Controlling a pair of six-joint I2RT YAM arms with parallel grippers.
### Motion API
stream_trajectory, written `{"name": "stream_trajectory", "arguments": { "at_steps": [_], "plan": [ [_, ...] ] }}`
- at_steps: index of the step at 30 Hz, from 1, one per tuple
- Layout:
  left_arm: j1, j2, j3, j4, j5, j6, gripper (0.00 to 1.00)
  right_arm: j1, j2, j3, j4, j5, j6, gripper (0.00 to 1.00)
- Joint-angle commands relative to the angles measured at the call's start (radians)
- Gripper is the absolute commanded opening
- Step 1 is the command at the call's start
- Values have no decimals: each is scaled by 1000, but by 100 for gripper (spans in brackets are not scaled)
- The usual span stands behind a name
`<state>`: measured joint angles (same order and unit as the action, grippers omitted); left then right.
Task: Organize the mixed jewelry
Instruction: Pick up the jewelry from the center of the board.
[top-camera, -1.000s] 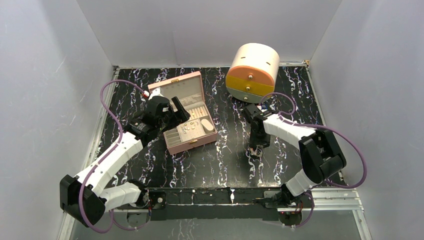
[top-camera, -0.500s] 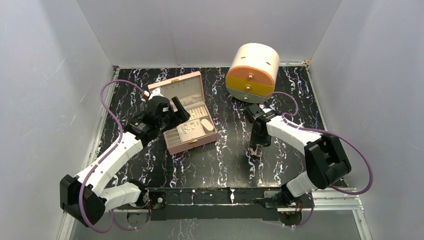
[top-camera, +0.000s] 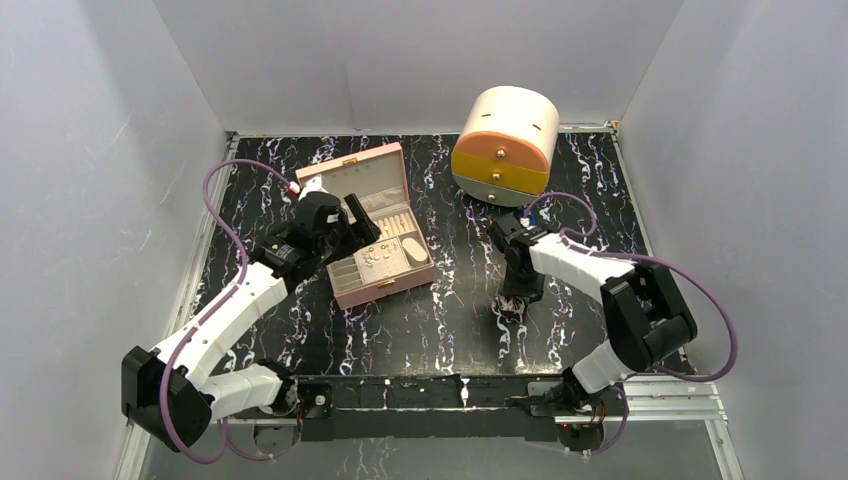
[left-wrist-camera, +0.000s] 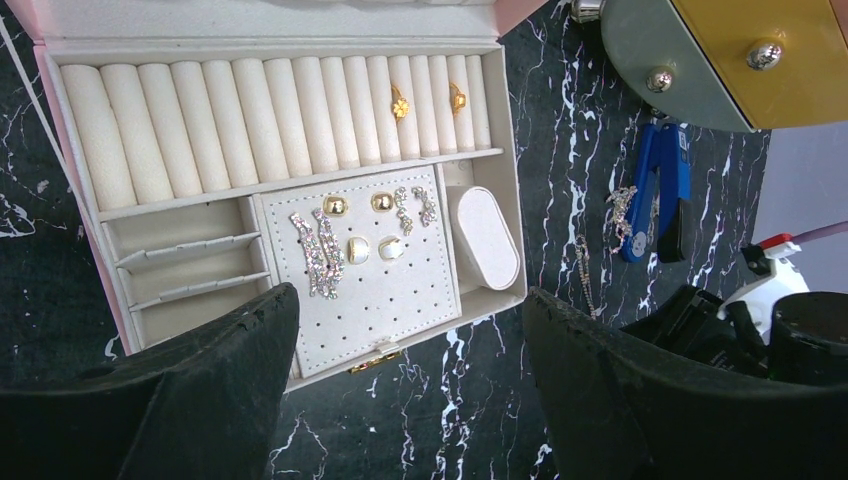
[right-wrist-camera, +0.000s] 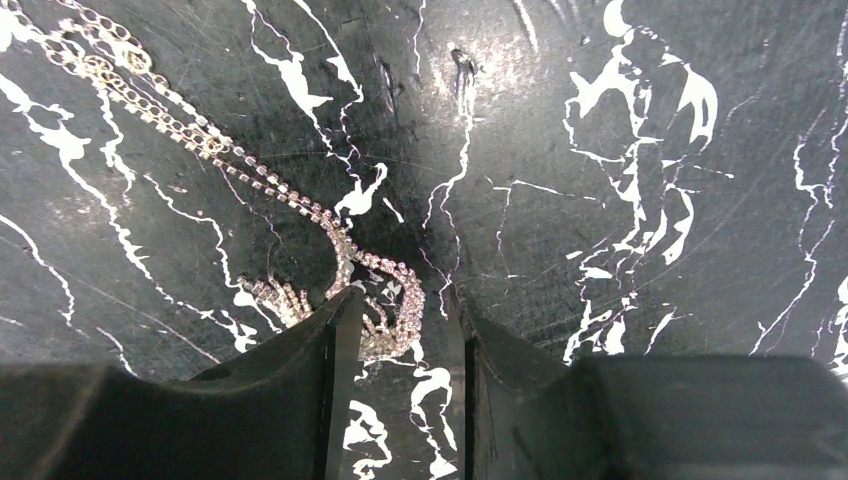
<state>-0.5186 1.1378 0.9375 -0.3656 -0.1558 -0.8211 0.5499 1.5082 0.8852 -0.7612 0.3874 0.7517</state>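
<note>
The pink jewelry box (top-camera: 392, 272) lies open at centre-left. Inside it, sparkling drop earrings (left-wrist-camera: 318, 252), small studs (left-wrist-camera: 358, 249) and two gold rings (left-wrist-camera: 400, 102) sit on the white pad and rolls. My left gripper (left-wrist-camera: 408, 295) hovers wide open over the box's front edge, holding nothing. A rhinestone necklace (right-wrist-camera: 200, 140) lies on the black marbled table, its pendant (right-wrist-camera: 398, 305) between the fingers of my right gripper (right-wrist-camera: 402, 295). That gripper points down at the table with its jaws narrow and a gap still showing. From above, the right gripper (top-camera: 512, 298) is right of the box.
A round cream chest (top-camera: 505, 145) with orange, yellow and grey drawers stands at the back. A blue elongated object (left-wrist-camera: 660, 185) and another sparkling piece (left-wrist-camera: 620, 210) lie near the chest. Grey walls enclose the table on three sides.
The right gripper's jaws have narrowed a little around the pendant and its arm has shifted slightly. The left arm has not moved.
</note>
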Motion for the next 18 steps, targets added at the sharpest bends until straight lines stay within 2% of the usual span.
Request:
{"name": "stream_trajectory", "arguments": {
  "at_steps": [1,6,18],
  "plan": [
    [6,-7,3,14,-8,9,79,-2,45,7,11,-29,-39,47],
    [6,-8,6,14,-11,12,79,-2,85,15,36,-66,-73,56],
    [6,-3,6,14,-19,10,79,41,93,33,131,-189,-219,87]
  ]
}}
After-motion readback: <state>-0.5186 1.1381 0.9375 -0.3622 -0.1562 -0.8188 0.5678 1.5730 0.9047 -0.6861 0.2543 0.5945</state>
